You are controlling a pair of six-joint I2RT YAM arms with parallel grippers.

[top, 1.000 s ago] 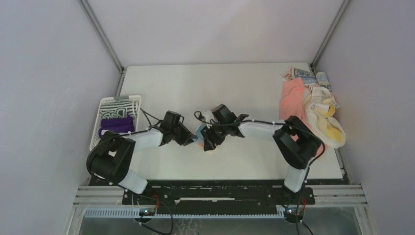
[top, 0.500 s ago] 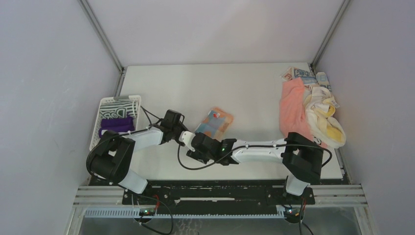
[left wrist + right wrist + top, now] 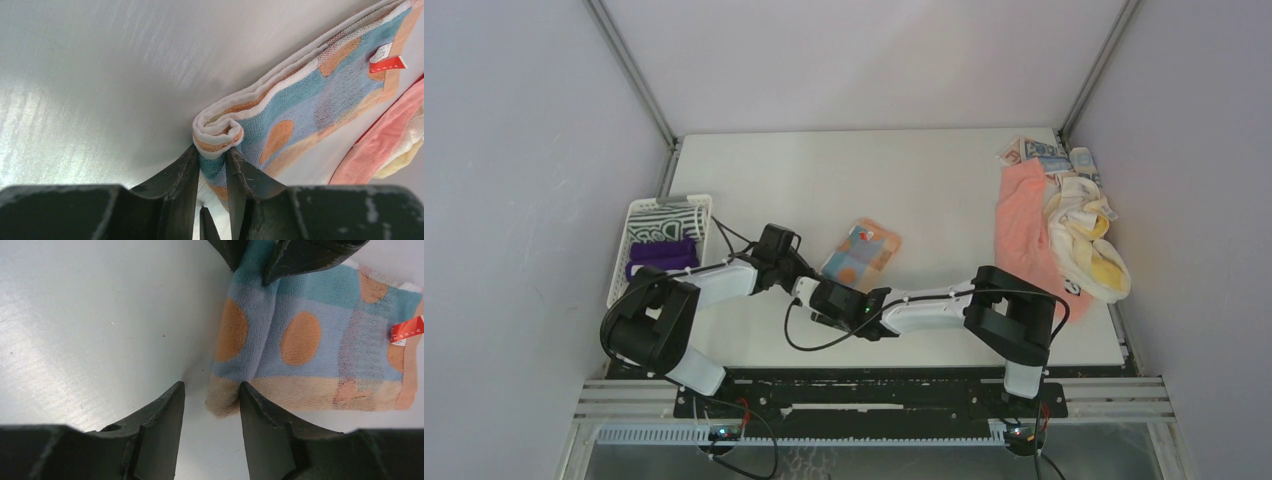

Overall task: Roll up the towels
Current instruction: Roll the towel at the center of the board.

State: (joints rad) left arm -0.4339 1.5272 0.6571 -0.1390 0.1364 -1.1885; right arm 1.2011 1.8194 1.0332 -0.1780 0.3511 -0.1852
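A light-blue towel with orange patches point(image 3: 862, 252) lies on the table, with its near-left end curled into a small roll. My left gripper point(image 3: 809, 272) is shut on one corner of that rolled end point(image 3: 214, 150). My right gripper point(image 3: 824, 290) is open at the other corner point(image 3: 212, 396). The towel's beige edge point(image 3: 224, 399) sits between its jaws, against the right finger point(image 3: 260, 410). A salmon-pink towel point(image 3: 1022, 225), a cream-yellow towel point(image 3: 1092, 250) and a blue-printed towel point(image 3: 1044, 150) are heaped at the right.
A white slotted basket point(image 3: 627, 228) stands at the left edge, holding a purple rolled towel point(image 3: 662, 257) and a black-and-white striped one point(image 3: 669, 215). The pink towel's edge point(image 3: 380, 145) shows beyond the held towel. Grey walls close in both sides.
My right arm has swung back off the towel while its gripper turned almost in place at the towel's near-left end, beside my left gripper. The towel now lies uncovered. My left arm has barely moved.
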